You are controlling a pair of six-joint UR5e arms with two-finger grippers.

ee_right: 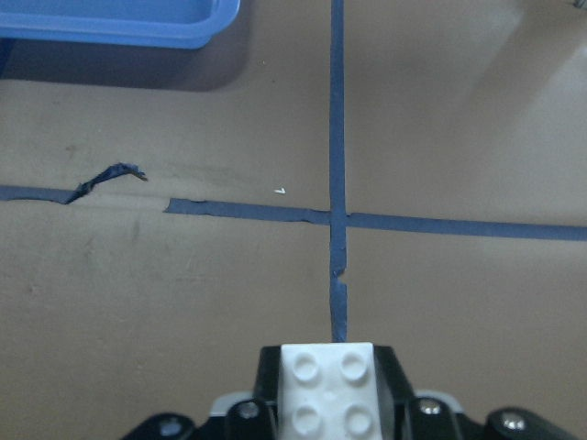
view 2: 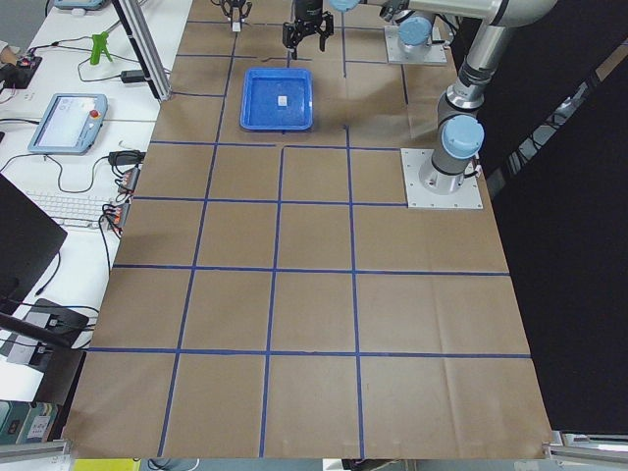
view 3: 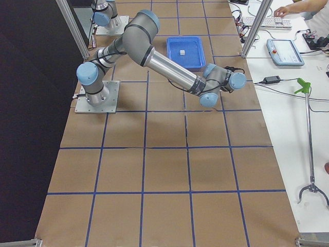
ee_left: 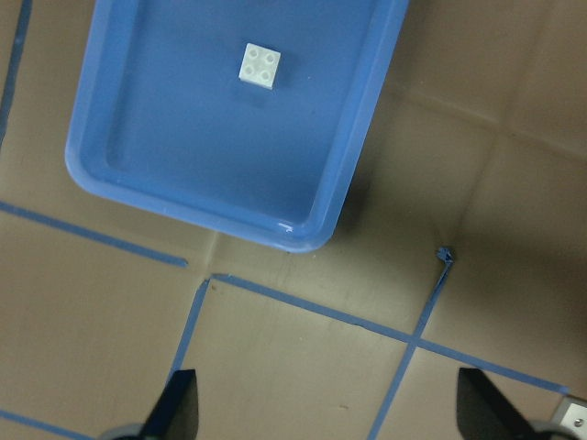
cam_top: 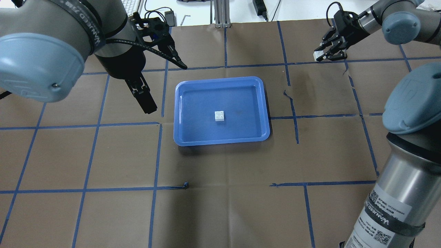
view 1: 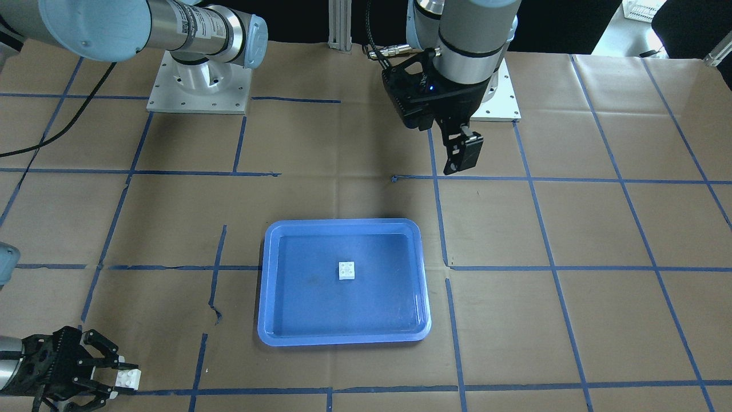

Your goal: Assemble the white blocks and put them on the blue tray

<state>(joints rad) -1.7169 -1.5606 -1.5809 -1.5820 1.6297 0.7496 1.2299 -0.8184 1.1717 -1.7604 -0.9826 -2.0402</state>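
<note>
Closest in is the right claw (view 1: 123,377) - it is clamped on one small white square plastic brick (ee_right: 328,390), whose four studs face the wrist camera, with a black finger pressed against either side. That brick hangs a little above the brown paper-covered worktop (cam_top: 224,206). Directly ahead of this claw run only paper and crossing lines of blue tape.

Farther ahead of it and off to one side, well apart, lies the shallow rectangular blue plastic tray (cam_top: 220,80) with its raised lighter rim. Only one corner of it shows in the right wrist view. Near the middle of the tray floor sits the second small white studded brick (cam_top: 219,116), studs up, alone and touching nothing but the tray.

Beyond the tray from the right claw hangs the left claw (ee_left: 332,412), its fingers spread wide and holding nothing. It hovers above bare worktop just outside the tray's rim, and the brick in the tray lies ahead of it, well out of its grip.

So I judge the job about half done - one brick is on the tray and the other is picked up, but the two are not yet joined. What is left is to carry the gripped brick over the tray, line it up over the studs and press it home.
</note>
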